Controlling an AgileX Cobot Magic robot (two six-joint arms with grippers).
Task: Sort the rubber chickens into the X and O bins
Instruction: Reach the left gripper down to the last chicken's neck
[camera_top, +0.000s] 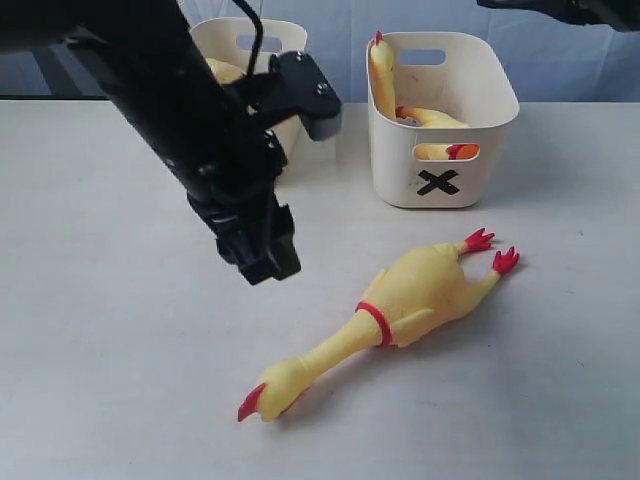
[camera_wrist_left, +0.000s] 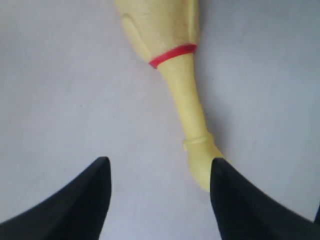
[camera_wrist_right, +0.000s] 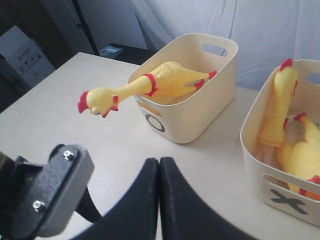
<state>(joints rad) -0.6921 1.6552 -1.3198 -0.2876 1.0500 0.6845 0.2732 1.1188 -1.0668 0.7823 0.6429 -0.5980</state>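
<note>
Exterior view first: you've got one rubber chicken left out on the table. It's lying flat in front of the X bin, feet toward that bin and head away from it. The right wrist view shows the rest. There's a second chicken in the O bin with its neck and head hanging out over the rim. Two more sit in the X bin, an upright chicken and a flat chicken. Going by what's visible, I'd call it three sorted, one to go.

Your left gripper is spread wide with nothing in it, hovering over the table by the loose one's head. One finger overlaps the head in the wrist view, but it's not touching. Your right gripper is pinched closed on nothing, up away from the action.

The loose one is yellow with a long skinny neck, a red band where neck meets body, and a red comb, beak and feet. It looks squishy, so the neck is probably the easy place to grab.
</note>
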